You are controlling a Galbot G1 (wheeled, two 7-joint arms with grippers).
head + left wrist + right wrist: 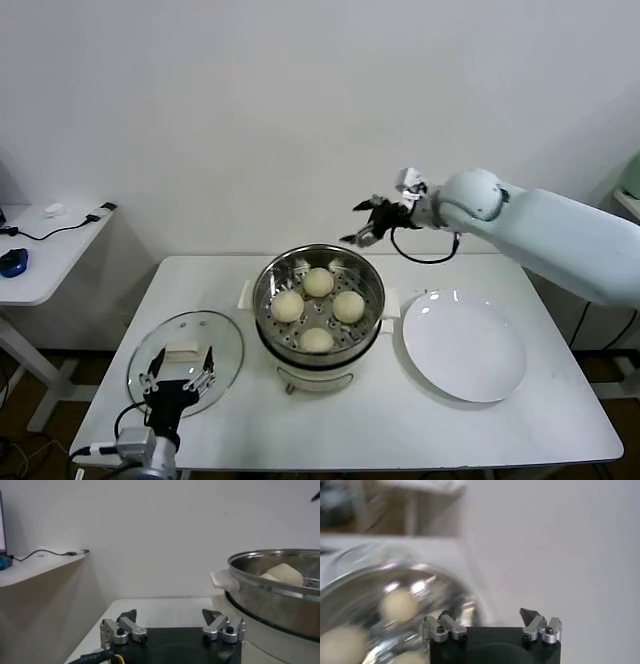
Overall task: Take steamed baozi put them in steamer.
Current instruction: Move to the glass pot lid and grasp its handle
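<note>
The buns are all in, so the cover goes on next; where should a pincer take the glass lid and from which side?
Probably by the cream handle at the centre of the glass lid, coming straight down from above: the lid lies flat on the table, its thin rim offers little, and the open left pincer hangs right there.

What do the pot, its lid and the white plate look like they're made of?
The steamer looks like polished stainless steel: its wall mirrors the room and the tray inside is perforated; its base looks like cream plastic. The lid looks like clear glass, since the table shows through it, with a cream handle. The plate is glossy white with light reflections, maybe ceramic or melamine; I can't tell which.
</note>
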